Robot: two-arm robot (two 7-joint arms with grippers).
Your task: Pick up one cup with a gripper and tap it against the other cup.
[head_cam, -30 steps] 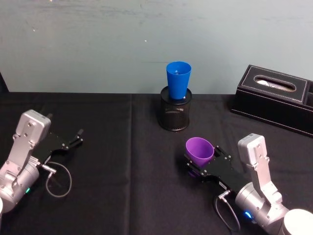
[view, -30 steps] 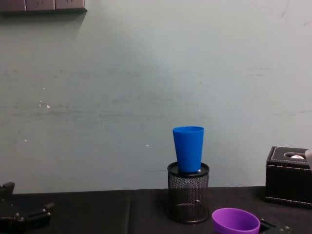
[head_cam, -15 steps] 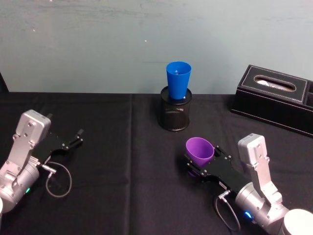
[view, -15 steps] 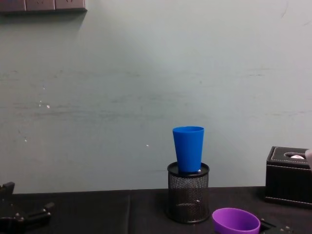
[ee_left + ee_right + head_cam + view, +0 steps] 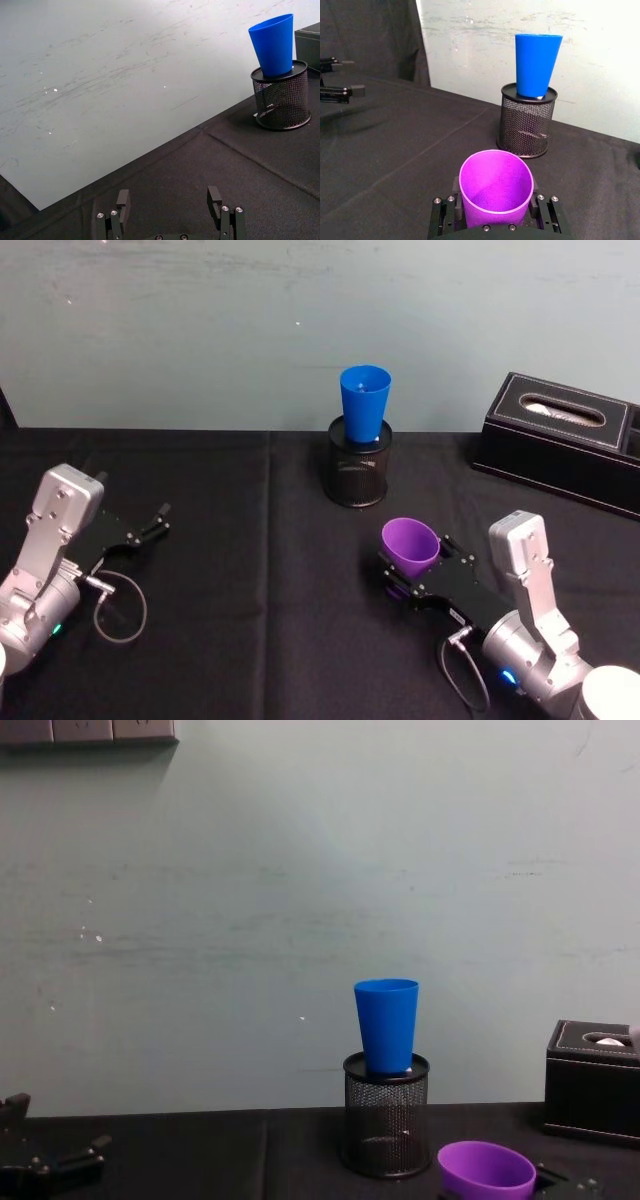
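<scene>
The purple cup (image 5: 409,546) stands upright between the fingers of my right gripper (image 5: 403,578), which is shut on it at the table's near right; the cup's open mouth (image 5: 495,182) faces up in the right wrist view, and it shows low in the chest view (image 5: 486,1169). The blue cup (image 5: 364,403) stands upright on the black mesh pen holder (image 5: 358,473) at the back centre, a short way beyond the purple cup. My left gripper (image 5: 157,519) rests at the near left, open with nothing between its fingers (image 5: 214,199).
A black tissue box (image 5: 565,440) stands at the back right. A black cloth (image 5: 240,570) covers the table, and a pale wall (image 5: 200,330) rises right behind the pen holder. A cable loop (image 5: 118,605) lies by the left arm.
The right gripper and the purple cup have shifted very slightly to the right. The left arm and the blue cup have not moved.
</scene>
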